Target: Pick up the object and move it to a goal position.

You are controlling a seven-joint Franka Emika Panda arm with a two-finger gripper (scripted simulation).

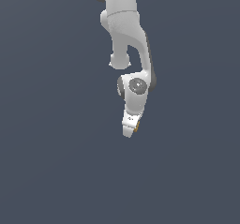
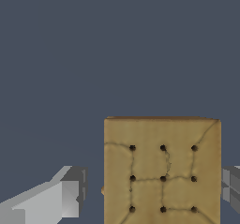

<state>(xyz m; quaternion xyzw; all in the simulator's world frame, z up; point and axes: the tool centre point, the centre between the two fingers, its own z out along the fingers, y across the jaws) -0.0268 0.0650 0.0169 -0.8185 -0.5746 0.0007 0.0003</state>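
From where I sit, the exterior view gives me the white arm (image 1: 126,40) reaching down out of the upper edge of the frame, with the hand (image 1: 130,127) at its lower end, pointed downward against a flat slate-grey backdrop. A thin sliver of golden-brown shows at the edge of the hand's tip, on the exterior view's right; that is all this camera gives me of the cube (image 1: 136,126).

The wrist view is far more useful. The cube (image 2: 161,171) sits between the two fingers, filling much of the space between them. Its face is tan, with a faint dark grid of lines and nine small dark dots. One pale grey finger (image 2: 56,197) stands off to one side of the cube with a visible gap of backdrop between its pad and the cube's edge. The other finger (image 2: 230,184) appears only as a grey sliver just beside the opposite edge, and I cannot tell if it touches.

So I read the hand as parted around the cube, not closed on it on the side I can see clearly.
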